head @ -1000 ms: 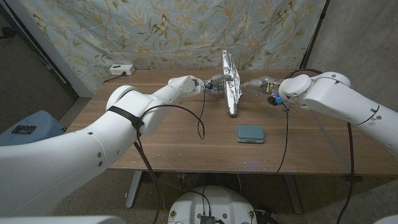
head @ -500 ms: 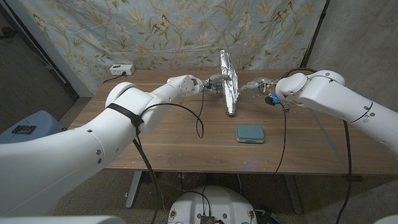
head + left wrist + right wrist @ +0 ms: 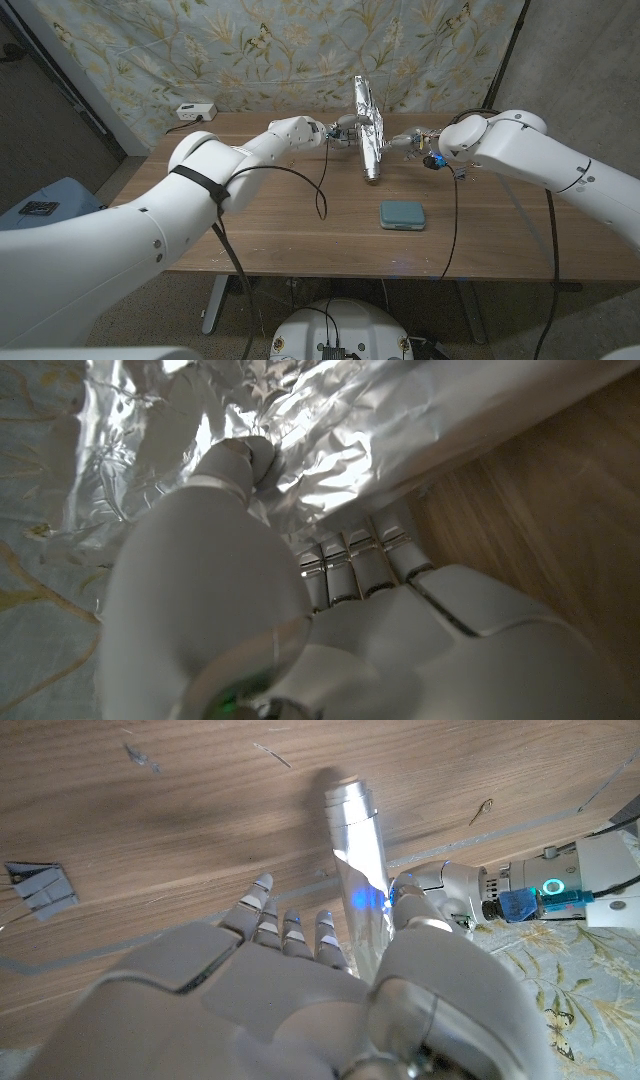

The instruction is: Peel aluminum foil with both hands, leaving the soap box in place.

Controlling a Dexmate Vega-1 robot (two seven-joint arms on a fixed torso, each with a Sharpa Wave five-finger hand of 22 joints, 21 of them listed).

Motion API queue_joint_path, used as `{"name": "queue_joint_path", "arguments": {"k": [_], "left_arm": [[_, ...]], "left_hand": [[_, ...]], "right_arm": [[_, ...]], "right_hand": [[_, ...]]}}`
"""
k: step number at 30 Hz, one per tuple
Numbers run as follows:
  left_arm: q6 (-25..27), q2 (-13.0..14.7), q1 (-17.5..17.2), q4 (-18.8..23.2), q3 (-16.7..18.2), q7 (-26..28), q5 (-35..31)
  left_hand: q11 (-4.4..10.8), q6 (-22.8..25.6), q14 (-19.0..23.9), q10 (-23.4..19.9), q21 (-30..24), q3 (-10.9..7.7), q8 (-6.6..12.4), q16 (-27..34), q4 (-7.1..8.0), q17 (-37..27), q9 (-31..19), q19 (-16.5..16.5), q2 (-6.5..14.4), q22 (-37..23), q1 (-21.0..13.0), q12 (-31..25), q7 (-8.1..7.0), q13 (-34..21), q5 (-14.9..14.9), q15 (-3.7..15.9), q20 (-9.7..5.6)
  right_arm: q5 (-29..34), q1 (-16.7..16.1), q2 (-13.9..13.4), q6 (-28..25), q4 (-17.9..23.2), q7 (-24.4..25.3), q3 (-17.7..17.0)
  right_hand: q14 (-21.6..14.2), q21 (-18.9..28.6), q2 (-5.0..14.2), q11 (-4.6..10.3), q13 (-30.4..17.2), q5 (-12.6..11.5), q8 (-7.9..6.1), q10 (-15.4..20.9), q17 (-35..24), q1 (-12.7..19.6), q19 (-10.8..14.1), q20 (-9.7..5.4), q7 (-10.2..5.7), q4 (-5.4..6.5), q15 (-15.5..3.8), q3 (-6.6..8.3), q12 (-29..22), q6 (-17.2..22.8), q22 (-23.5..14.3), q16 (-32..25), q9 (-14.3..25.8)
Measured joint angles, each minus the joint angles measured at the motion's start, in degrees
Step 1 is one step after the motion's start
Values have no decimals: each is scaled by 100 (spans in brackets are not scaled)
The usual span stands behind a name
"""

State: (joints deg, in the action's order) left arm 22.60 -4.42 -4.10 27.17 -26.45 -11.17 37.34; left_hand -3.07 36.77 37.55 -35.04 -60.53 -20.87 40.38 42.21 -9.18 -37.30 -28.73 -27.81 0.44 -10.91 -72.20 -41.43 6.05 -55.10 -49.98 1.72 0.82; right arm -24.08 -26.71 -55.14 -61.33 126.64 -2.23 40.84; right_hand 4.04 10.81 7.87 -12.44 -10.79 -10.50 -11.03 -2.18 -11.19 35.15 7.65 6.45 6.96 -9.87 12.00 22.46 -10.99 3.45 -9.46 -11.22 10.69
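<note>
One foil sheet held up in the left hand

The aluminum foil (image 3: pixel 367 125) — one crumpled sheet — stands on edge above the table's (image 3: pixel 270 225) far middle; the left hand (image 3: pixel 345 132) grips it from the left, the right hand (image 3: pixel 408 139) is open to the right of it. One teal soap box (image 3: pixel 402 214) lies nearer, well apart.

Wooden surface (image 3: pixel 280 215), brown, plank grain. Soap box (image 3: pixel 402 214), teal, rounded, lying flat at about 4 o'clock from centre. Foil roll (image 3: pixel 366 135), held in the air by the left hand near 12 o'clock. White power strip (image 3: pixel 195 112) at the 10 o'clock corner.
</note>
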Motion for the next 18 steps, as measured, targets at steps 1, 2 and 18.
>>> {"name": "queue_joint_path", "arguments": {"k": [1, 2, 18], "left_arm": [[46, 21, -29, 95, -6, 41, 25], [62, 32, -42, 142, -10, 52, 35], [205, 167, -181, 531, -245, 135, 110]], "left_hand": [[0, 0, 0, 0, 0, 0, 0, 0, 0, 0, 0, 0, 0, 0, 0, 0, 0, -5, -21, 0, 0], [0, 0, 0, 0, -6, 0, 0, 0, 0, 0, -1, 0, 0, 0, 0, 0, 0, -16, -33, 0, 0], [-18, 18, 0, -21, -72, 0, 0, 0, 0, -38, -32, 20, 0, 0, 0, 29, 18, -27, -121, 0, 21]], "right_arm": [[5, 16, 1, -13, -6, -17, 11], [9, 25, 1, -25, -9, -34, 16], [-352, -204, -220, 130, 99, -113, -549]], "right_hand": [[0, 0, 0, 0, 0, -12, 0, 0, 0, 0, 0, 0, 0, 0, 0, 0, 0, 0, 0, 0, 0], [0, 0, 0, 0, 0, -13, 0, 0, 0, 0, 0, 0, 0, 0, 0, 0, 0, 0, 0, 0, 0], [-145, 22, -101, -11, -29, 15, -23, 195, -15, 5, 144, 144, 22, 123, 37, -123, -26, 148, 0, -28, 0]]}}
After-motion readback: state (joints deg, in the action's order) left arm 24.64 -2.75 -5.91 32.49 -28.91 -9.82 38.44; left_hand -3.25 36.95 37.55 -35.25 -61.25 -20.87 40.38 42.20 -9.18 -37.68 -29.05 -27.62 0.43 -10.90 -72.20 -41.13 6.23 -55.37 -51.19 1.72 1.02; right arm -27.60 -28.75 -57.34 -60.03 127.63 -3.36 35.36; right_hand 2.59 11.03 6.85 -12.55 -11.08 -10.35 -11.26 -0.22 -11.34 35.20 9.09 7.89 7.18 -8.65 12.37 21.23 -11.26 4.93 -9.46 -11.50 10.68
